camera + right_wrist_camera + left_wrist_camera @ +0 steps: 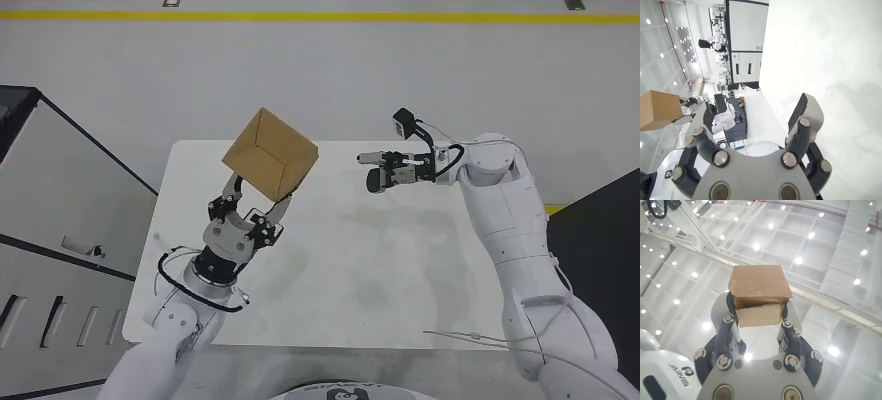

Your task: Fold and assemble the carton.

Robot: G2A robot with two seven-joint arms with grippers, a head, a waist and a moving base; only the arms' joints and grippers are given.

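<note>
Up over the far left part of the white surface (400,280), the carton (270,153) is held in the air, clear of the tabletop. It is plain brown cardboard, already box-shaped, and sits tilted so that one corner points away from the robot. From the left wrist view the carton (759,294) shows its near end, where the flaps are folded inward. One flap with a ragged edge lies a little proud of the panel behind it, leaving a dark gap between them.

The left gripper (262,195) holds the box from underneath, pointing upward toward the ceiling lights. Its fingers (730,306) are clamped on the two opposite sides of that lower end, the ribbed pads pressed against the cardboard.

Off to the right, well apart from the box, the right gripper (372,170) hangs above the surface at about the same distance from the robot, turned on its side and aimed toward the carton. Its fingers (800,109) are spread wide with nothing between them. From that wrist the carton (657,109) can be seen farther off in the other arm's grasp.

A grey cabinet (60,200) stands against the left side of the surface, and a yellow line (320,16) runs across the floor beyond it.
</note>
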